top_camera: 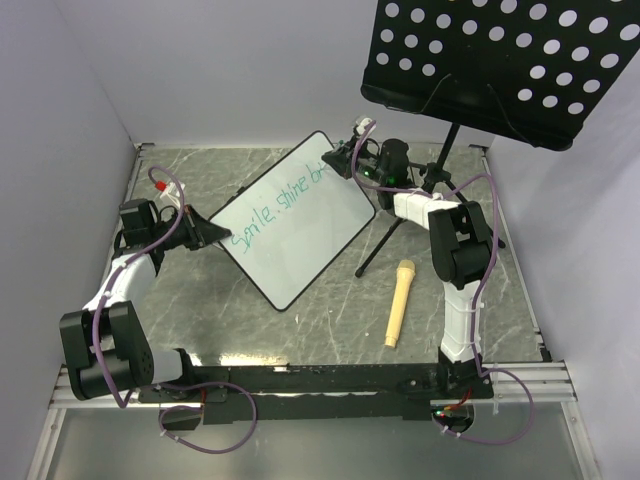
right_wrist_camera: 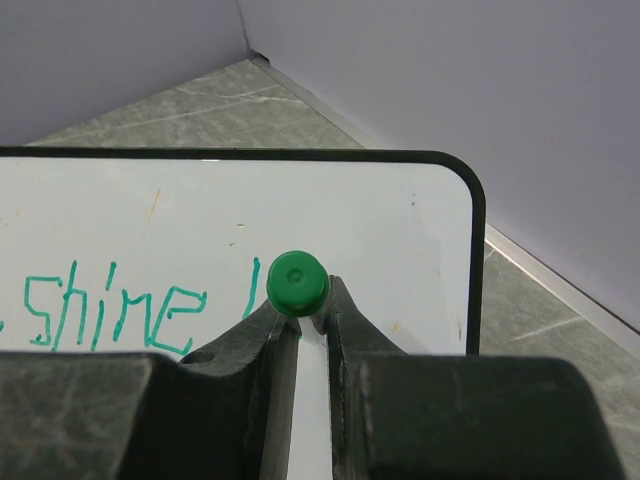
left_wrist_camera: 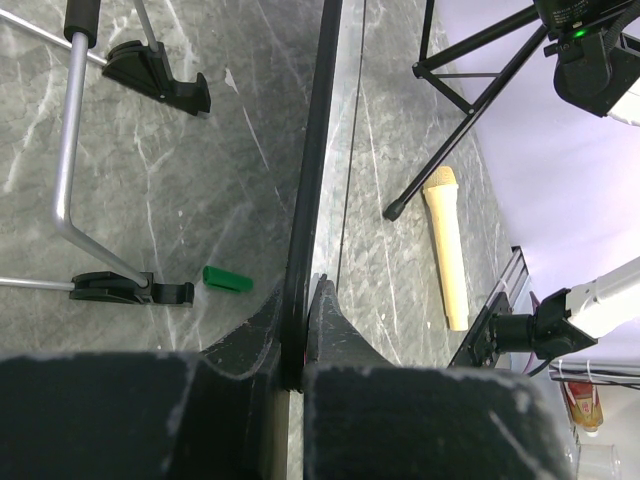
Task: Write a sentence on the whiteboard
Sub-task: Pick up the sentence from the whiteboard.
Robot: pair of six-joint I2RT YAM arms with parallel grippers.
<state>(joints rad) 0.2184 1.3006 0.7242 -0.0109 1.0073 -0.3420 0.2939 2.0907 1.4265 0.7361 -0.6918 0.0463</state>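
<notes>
The whiteboard (top_camera: 300,240) stands tilted across the middle of the table. My left gripper (top_camera: 208,235) is shut on the thin black frame at its left corner; in the left wrist view the frame (left_wrist_camera: 310,180) runs edge-on between the closed jaws of the left gripper (left_wrist_camera: 303,312). The sentence (top_camera: 280,205) in teal reads "Smile, shine" and the start of another word. My right gripper (top_camera: 346,160) is at the board's far right corner, shut on a marker with a green end (right_wrist_camera: 297,283). The marker's tip is hidden; the word "shine" (right_wrist_camera: 110,312) and one stroke lie just left of it.
A black perforated music stand (top_camera: 500,60) overhangs the back right, its tripod legs (top_camera: 385,240) on the table beside the board. A tan microphone (top_camera: 398,302) lies right of centre. A green marker cap (left_wrist_camera: 227,280) lies by the board's black feet (left_wrist_camera: 135,290). Walls close three sides.
</notes>
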